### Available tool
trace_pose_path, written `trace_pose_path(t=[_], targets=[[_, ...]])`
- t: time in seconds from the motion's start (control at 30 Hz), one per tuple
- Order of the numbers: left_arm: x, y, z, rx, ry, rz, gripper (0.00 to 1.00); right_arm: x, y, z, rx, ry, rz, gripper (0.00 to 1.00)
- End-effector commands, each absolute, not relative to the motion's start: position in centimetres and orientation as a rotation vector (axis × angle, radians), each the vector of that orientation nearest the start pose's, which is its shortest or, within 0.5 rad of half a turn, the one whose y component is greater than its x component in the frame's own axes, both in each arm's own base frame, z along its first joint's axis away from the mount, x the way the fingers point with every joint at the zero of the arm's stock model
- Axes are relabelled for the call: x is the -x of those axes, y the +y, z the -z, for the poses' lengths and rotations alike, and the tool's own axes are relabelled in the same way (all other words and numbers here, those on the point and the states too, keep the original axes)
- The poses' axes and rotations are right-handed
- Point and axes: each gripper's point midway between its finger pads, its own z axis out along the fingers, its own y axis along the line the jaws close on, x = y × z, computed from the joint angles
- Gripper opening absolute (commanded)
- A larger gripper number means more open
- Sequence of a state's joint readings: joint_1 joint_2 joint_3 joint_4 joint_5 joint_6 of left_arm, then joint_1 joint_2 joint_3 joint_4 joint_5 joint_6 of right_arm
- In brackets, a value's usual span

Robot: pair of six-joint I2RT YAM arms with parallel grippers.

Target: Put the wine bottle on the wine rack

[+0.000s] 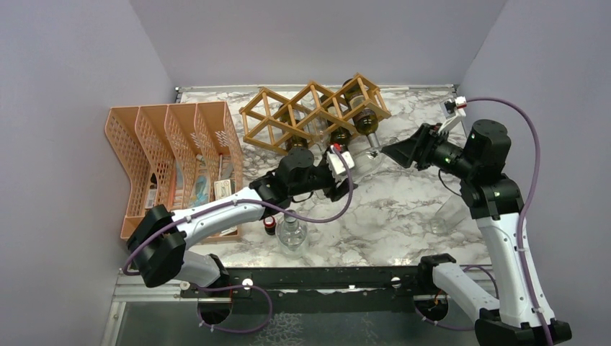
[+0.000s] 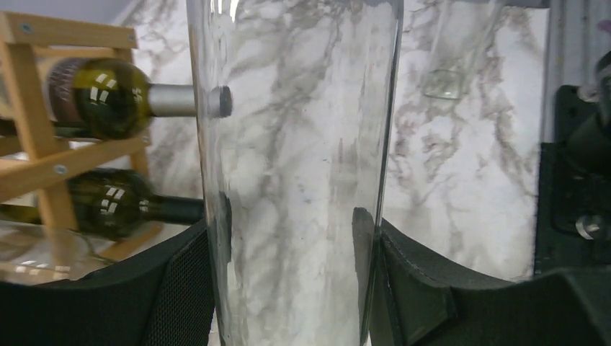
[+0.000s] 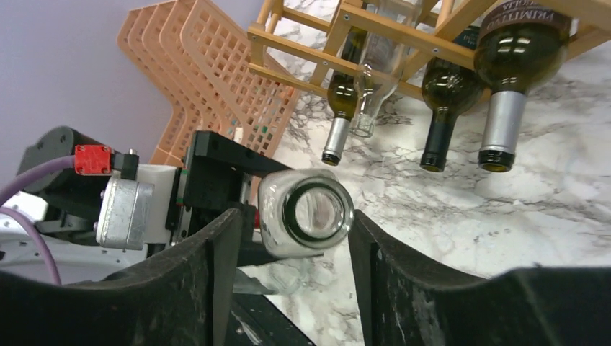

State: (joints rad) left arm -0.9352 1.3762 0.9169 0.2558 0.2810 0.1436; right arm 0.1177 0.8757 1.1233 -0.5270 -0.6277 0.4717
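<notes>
Clear wine bottle (image 2: 302, 108) sits clamped in my left claw (image 2: 292, 227); my right claw (image 3: 295, 220) stands loose around its mouth.

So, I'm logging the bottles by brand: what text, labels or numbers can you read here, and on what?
Label of the rightmost dark bottle in the wine rack: pale capitals, cut off by the frame edge, too blurred to read.
Nothing else legible in any view.
</notes>
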Motion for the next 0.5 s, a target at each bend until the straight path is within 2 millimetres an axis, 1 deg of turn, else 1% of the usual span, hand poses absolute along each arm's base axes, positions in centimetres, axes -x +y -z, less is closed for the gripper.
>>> trace_pose_path(t=[0.0,0.07,0.13,0.23,0.27,0.3,0.4,0.47], targets=[[-26.0,-38.0,-28.4,-1.199,1.184,0.534,0.0,-23.1,13.7,-35.3,0.229,1.888,-0.851,0.6],[-26.4,-38.0,-28.9,-1.288,1.075,0.431,0.0,-22.5,13.6,-35.7,0.29,1.874,-0.827,0.62],[-27.3,-38.1,-30.0,-1.319,0.98,0.346,0.0,-22.0,13.4,-36.1,0.365,1.86,-0.786,0.67],[-28.9,-38.5,-31.0,-1.385,0.9,0.238,0.0,-21.5,13.0,-37.2,0.432,1.833,-0.726,0.7],[-29.4,-38.7,-31.0,-1.413,0.876,0.201,0.0,-21.3,12.9,-37.6,0.445,1.822,-0.708,0.71],[-29.9,-38.8,-31.7,-1.424,0.847,0.166,0.0,-21.2,12.7,-38.1,0.45,1.812,-0.69,0.72],[-31.2,-39.0,-32.6,-1.439,0.77,0.069,0.0,-21.1,11.9,-39.3,0.442,1.782,-0.627,0.73],[-31.4,-39.3,-33.0,-1.465,0.697,0.009,0.0,-21.2,11.4,-39.7,0.426,1.766,-0.584,0.73]])
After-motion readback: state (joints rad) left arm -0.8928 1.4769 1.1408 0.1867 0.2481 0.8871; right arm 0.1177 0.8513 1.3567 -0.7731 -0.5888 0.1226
